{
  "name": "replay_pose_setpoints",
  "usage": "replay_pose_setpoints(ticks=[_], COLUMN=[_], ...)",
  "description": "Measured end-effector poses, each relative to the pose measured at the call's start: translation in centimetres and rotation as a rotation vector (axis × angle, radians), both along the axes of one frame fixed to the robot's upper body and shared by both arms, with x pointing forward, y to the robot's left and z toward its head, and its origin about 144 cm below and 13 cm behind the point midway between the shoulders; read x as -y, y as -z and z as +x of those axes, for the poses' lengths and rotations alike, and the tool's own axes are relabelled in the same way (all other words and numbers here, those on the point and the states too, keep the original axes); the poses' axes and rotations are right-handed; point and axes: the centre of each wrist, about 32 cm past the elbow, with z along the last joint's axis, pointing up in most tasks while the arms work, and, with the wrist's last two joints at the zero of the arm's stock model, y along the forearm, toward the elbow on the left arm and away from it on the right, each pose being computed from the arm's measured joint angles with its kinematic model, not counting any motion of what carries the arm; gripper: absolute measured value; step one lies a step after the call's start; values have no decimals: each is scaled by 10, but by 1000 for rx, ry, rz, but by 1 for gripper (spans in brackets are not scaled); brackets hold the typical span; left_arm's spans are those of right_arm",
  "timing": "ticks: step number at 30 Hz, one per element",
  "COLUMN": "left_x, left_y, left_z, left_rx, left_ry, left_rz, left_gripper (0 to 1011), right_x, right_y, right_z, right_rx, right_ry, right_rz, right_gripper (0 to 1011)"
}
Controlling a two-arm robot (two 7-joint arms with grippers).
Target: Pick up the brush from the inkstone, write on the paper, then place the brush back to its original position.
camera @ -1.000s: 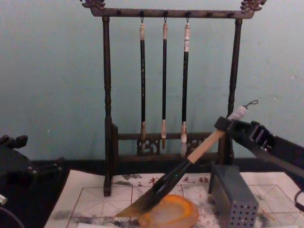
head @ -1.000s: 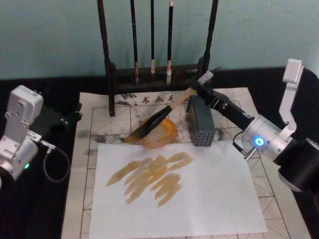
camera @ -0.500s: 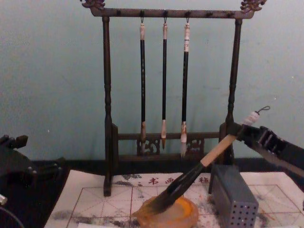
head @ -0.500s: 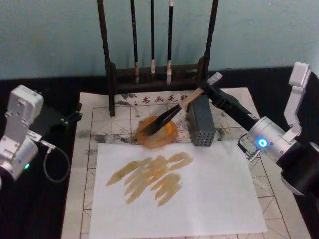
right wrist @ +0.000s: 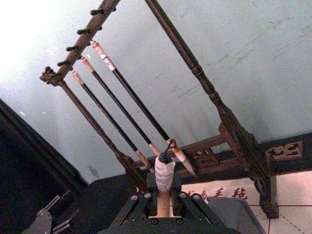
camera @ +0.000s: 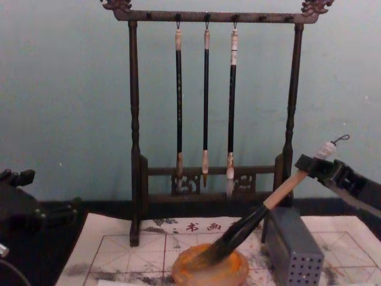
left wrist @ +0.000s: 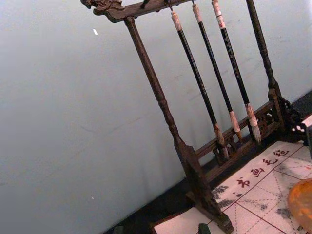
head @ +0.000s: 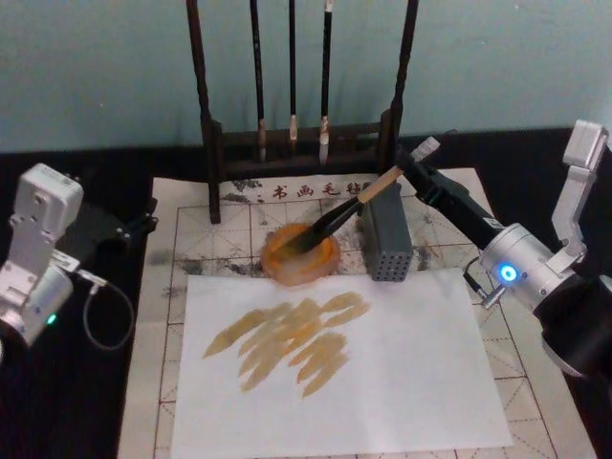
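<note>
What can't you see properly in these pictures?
- Brush tip: chest view, the inkstone rim hides whether it touches the bottom.
- Inkstone front: chest view, cut off by the lower edge.
- Brush below its white end: right wrist view, the right gripper holding it blocks it.
- Characters on the mat: chest view, partly hidden by the brush.
- Left gripper, parked left: head view, dark against the dark table, shape unclear.

brush tip drawn rightward into inkstone, right gripper retreated
</note>
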Motion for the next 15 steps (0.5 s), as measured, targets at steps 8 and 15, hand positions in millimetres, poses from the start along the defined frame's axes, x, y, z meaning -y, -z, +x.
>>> replay_pose_setpoints(ticks=[8, 15], left_x=[0, 0], left_y=[0, 0], left_z=[0, 0], left_rx=[0, 0], left_ry=[0, 0], left_rz=[0, 0], left_gripper=[1001, 1001], right_x=[0, 1], right_y=[1, 3], right_z=[-1, 0], right_rx=[-10, -28], right_ry=[12, 15], right_rz=[-2, 11], right_gripper=[175, 175])
